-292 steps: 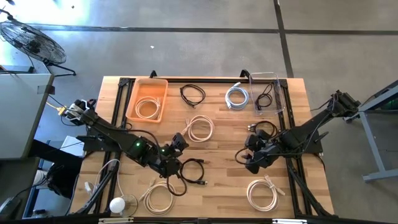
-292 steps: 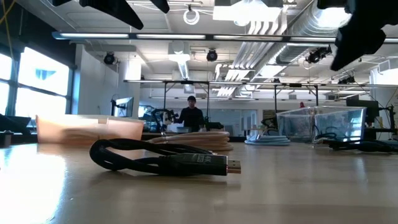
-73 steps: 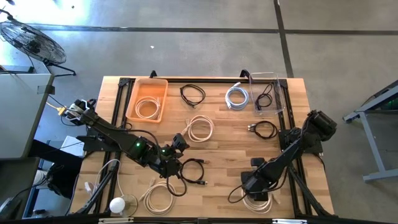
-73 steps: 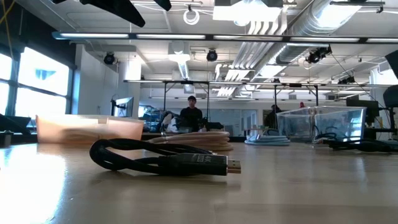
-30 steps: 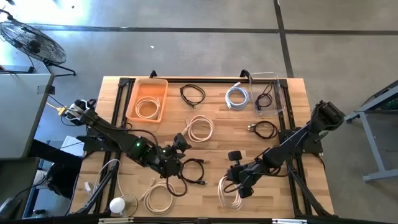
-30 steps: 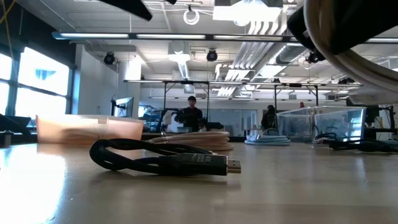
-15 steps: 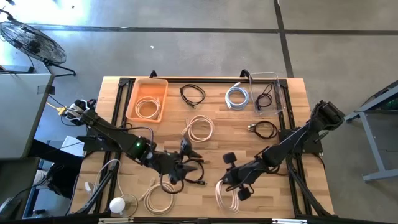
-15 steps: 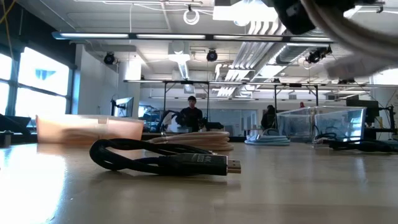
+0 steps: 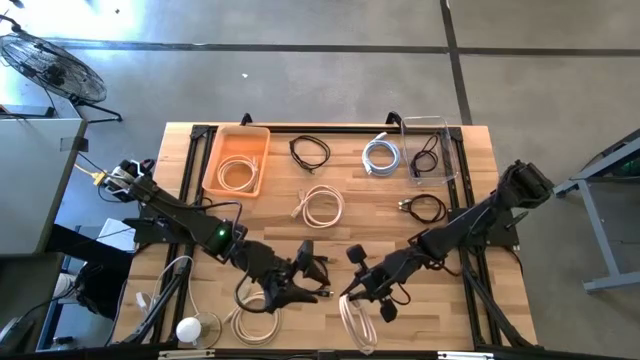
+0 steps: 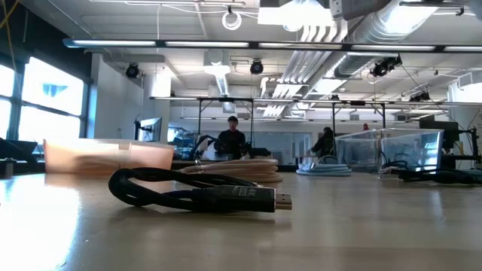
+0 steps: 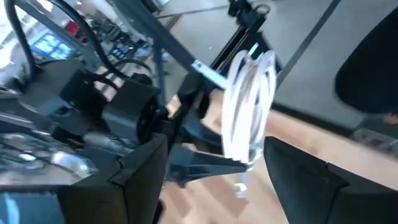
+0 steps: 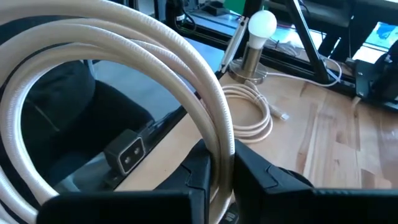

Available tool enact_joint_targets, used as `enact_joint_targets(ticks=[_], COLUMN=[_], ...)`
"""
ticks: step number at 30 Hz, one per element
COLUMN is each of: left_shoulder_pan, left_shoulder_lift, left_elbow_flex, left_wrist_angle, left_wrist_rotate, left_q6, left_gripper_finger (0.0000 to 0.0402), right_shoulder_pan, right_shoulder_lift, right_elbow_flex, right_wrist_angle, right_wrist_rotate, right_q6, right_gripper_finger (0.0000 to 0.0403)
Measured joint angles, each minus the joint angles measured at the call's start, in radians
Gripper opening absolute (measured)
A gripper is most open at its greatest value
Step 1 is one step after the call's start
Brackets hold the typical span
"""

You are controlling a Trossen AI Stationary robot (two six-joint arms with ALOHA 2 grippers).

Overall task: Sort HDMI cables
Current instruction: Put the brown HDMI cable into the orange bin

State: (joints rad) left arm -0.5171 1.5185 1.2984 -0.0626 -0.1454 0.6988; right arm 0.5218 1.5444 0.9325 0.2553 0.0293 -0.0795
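Observation:
My right gripper (image 9: 352, 290) is shut on a cream-beige coiled cable (image 9: 356, 322), held above the near middle of the table. My left gripper (image 9: 316, 275) is open and faces that coil. In the left wrist view the coil (image 11: 250, 102) stands ahead between my two spread fingers, apart from them. A black coiled cable (image 10: 197, 192) lies flat on the table under my left gripper. Another cream coil (image 9: 254, 320) lies near the front edge. My right gripper pinches several strands of the cream coil together at one side of its loop (image 12: 221, 146) between its two fingers. The fingers lie across the strands. The coil is lifted clear of the table, its loop on edge, and one plug end (image 11: 239, 186) dangles.
An orange tray (image 9: 215, 150) at the far left holds a cream coil. A clear bin (image 9: 445, 140) at the far right holds a black cable. Loose on the table lie a black coil (image 9: 310, 152), a light-blue coil (image 9: 381, 155), a cream coil (image 9: 321, 207) and a black coil (image 9: 425, 208). A white bulb lamp (image 9: 190, 328) stands at the near left.
My right gripper has carried the cream coil, lifted clear, toward the table's left, closer to my left gripper. My left gripper has moved toward the near edge, over the black cable, and turned to face the right gripper. The black cable has stayed where it was.

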Motion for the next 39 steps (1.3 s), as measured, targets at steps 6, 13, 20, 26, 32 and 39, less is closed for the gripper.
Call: enact_joint_targets(ticks=[6,13,20,26,32,39], left_shoulder_pan=[0.0,0.0,0.0,0.0,0.0,0.0], left_shoulder_lift=[0.0,0.0,0.0,0.0,0.0,-0.001], left_elbow_flex=[0.0,0.0,0.0,0.0,0.0,0.001], left_wrist_angle=[0.0,-0.001,0.0,0.002,0.009,-0.014], left_wrist_rotate=[-0.065,-0.082,-0.083,-0.085,-0.079,-0.048], left_q6=[0.035,0.034,0.033,0.031,0.022,-0.033], left_gripper_finger=[0.0262,0.0262,0.0262,0.0262,0.0262,0.0262], right_shoulder_pan=[-0.007,-0.012,-0.013,-0.025,-0.022,0.011], right_shoulder_lift=[0.0,0.0,0.0,0.0,-0.001,-0.001], right_elbow_flex=[0.0,0.0,0.0,0.004,0.054,0.126], right_wrist_angle=[0.012,0.06,0.084,0.12,0.059,0.014], right_wrist_rotate=[-0.013,-0.021,-0.012,0.057,0.304,0.599], right_q6=[-0.022,-0.034,-0.071,-0.158,-0.259,-0.395], right_gripper_finger=[0.0037,0.0035,0.0034,0.0035,0.0034,0.0034])
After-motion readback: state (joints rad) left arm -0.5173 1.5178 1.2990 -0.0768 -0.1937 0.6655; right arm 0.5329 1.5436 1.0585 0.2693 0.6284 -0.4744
